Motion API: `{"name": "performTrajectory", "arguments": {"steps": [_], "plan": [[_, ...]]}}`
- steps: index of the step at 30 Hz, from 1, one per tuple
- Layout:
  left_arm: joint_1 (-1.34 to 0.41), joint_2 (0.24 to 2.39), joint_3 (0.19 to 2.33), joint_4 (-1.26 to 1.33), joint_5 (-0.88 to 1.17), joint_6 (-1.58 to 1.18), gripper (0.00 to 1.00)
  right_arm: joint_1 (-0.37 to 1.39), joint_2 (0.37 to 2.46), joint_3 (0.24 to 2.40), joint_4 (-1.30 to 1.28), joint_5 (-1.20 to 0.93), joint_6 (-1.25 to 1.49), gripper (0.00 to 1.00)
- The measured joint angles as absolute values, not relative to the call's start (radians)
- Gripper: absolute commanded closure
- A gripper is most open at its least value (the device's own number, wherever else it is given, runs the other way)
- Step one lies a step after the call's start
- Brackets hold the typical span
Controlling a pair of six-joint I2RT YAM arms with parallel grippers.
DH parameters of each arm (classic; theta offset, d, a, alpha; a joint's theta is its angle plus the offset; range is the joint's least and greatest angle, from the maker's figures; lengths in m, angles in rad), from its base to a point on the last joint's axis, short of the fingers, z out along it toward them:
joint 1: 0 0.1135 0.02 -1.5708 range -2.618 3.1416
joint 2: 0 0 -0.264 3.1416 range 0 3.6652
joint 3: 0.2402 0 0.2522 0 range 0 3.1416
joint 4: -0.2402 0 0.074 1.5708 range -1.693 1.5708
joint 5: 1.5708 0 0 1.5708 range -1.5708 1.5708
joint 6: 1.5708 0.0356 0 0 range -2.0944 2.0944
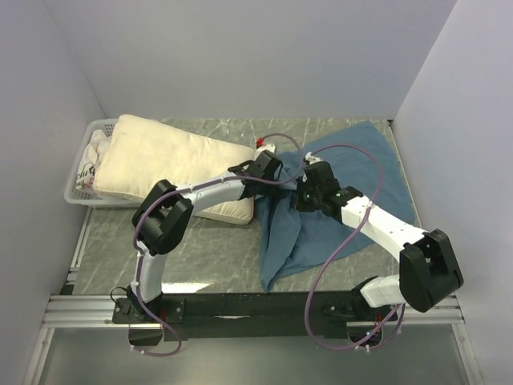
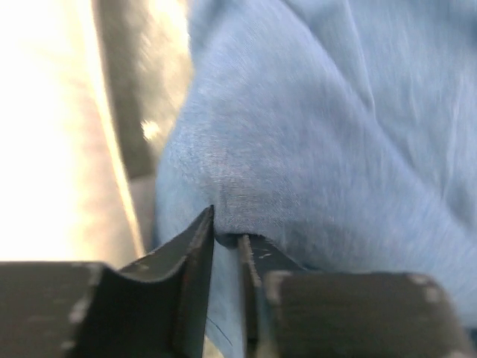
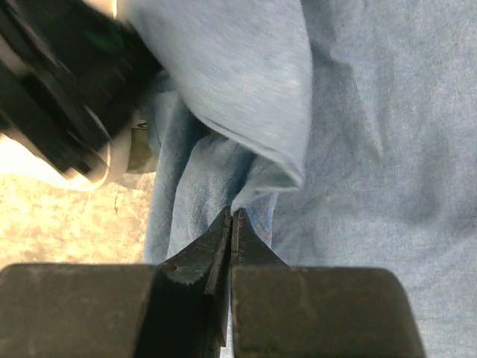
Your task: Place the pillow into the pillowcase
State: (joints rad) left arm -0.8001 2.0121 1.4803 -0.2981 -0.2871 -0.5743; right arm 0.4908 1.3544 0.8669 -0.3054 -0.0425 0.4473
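Left gripper (image 2: pixel 227 224) was narrow, jaws nipped on a raised fold of the wrinkly dusty-blue thin fabric pillowcase (image 2: pixel 335 149). Most of the cloth spread ahead of it and to its right. Right gripper (image 3: pixel 232 216) was fully closed, pinching a folded pillowcase edge at its tips, with cloth ahead and to its right. Both grippers sat close together. The plump cream-white rectangular channel-stitched pillow (image 1: pixel 168 152) lay just left of the left gripper, outside the pillowcase, its end away from the gripper resting on a white plastic basket (image 1: pixel 76 192). Green marbled table (image 1: pixel 208 249) was underneath.
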Motion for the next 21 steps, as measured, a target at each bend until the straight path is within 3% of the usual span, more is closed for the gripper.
{"name": "performTrajectory", "arguments": {"steps": [4, 11, 13, 15, 19, 21], "plan": [[-0.757, 2.016, 1.530, -0.297, -0.312, -0.564, 0.88, 0.464, 1.359, 0.855, -0.298, -0.052, 0.448, 0.89], [-0.686, 2.141, 1.765, -0.305, -0.318, -0.534, 0.88, 0.347, 1.497, 0.876, -0.245, -0.073, 0.475, 0.79], [-0.670, 2.205, 1.858, -0.316, -0.309, -0.527, 0.87, 0.340, 1.555, 0.901, -0.246, -0.089, 0.486, 0.66], [-0.654, 2.267, 1.946, -0.333, -0.302, -0.515, 0.83, 0.341, 1.569, 0.905, -0.245, -0.099, 0.499, 0.58], [-0.625, 2.324, 1.997, -0.347, -0.281, -0.496, 0.71, 0.349, 1.514, 0.894, -0.235, -0.120, 0.508, 0.56], [-0.612, 2.336, 1.997, -0.358, -0.270, -0.490, 0.59, 0.351, 1.490, 0.894, -0.224, -0.133, 0.509, 0.55]]}}
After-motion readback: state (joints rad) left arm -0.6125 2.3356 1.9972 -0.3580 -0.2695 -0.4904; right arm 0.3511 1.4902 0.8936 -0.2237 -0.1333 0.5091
